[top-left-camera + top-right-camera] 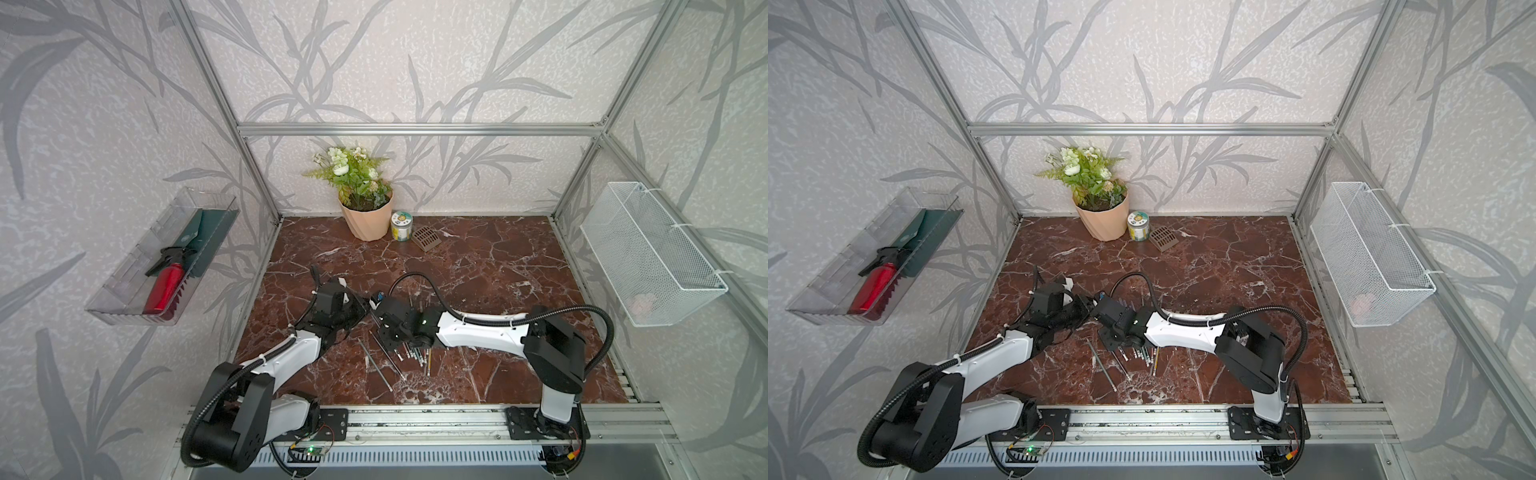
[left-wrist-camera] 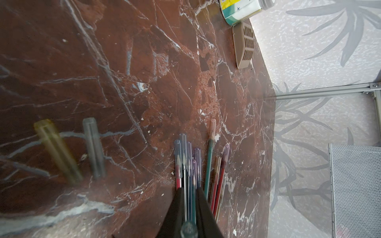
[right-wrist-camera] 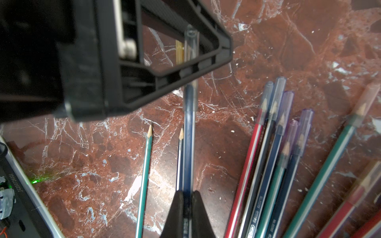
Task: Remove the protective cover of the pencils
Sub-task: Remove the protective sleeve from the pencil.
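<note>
Potted plant (image 1: pixel 366 216), jar (image 1: pixel 402 226), vent cover (image 1: pixel 426 239).

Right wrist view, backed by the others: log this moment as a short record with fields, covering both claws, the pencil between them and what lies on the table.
right claw: shut on the dark blue pencil
left claw: part open around that pencil's clear cap
cap state: on the pencil, not yet pulled off
bare pencils: two on the tabletop, one green, one dark
capped pencils: fanned group beside them
loose caps: one yellow, one grey, lying apart from the pencils
</note>
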You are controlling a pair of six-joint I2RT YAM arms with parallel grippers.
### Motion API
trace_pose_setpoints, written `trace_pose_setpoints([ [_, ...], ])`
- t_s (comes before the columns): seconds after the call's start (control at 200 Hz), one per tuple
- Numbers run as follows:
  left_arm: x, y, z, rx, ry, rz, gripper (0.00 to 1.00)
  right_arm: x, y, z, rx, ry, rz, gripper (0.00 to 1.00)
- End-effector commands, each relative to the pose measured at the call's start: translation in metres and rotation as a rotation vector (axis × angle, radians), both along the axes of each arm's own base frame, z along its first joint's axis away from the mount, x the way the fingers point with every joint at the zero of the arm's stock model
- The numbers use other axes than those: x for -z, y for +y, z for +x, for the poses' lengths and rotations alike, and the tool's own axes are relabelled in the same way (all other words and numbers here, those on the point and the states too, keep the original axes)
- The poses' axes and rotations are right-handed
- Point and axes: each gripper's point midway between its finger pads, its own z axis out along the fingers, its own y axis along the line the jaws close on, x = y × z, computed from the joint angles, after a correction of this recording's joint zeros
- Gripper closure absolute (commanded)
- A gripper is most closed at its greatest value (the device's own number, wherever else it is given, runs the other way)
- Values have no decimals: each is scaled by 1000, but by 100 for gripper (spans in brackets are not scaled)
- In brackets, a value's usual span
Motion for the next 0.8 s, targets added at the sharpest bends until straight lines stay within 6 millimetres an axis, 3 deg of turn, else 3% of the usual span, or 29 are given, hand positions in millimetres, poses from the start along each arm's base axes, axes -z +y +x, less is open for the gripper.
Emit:
trace_pose_setpoints([
  [0.0, -7, -1, 1, -1, -23, -3, 86, -16, 3, 2, 10, -18, 30, 100],
  [0.17, -8, -1, 1, 2, -24, -2, 76, -20, 3, 4, 14, -29, 36, 100],
  [0.33, -9, -2, 1, 3, -29, 0, 76, -20, 4, 5, 17, -34, 33, 100],
  [0.795, -6, -9, 4, 35, -20, 5, 88, -27, 6, 10, 23, -53, 41, 100],
])
